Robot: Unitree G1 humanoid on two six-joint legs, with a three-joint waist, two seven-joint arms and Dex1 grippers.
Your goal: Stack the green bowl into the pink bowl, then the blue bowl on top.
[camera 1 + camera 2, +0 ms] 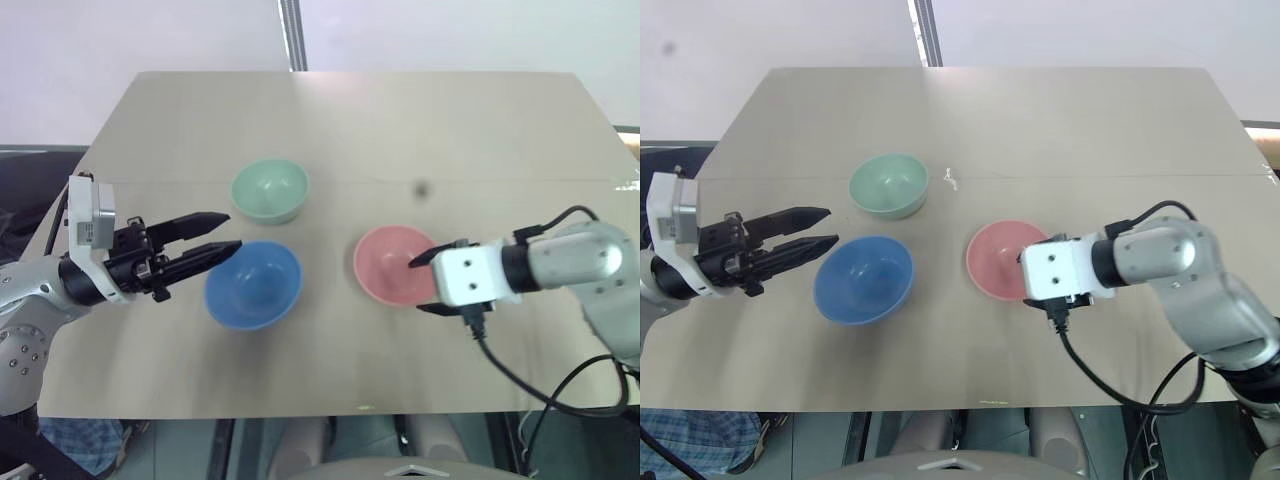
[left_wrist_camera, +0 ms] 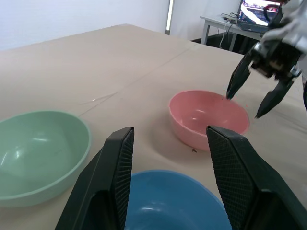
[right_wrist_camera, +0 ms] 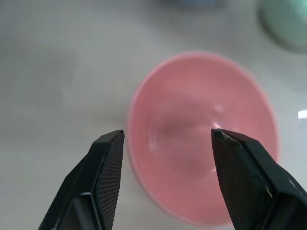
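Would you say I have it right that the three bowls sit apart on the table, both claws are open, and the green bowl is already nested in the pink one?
Not quite: the green bowl is not nested; it sits alone on the table, apart from the empty pink bowl, as the left eye view shows. The blue bowl sits apart too, and the left claw and right claw are both open.

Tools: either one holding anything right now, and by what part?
Nothing held. The right tool is open above the pink bowl; the left tool is open near the blue bowl.
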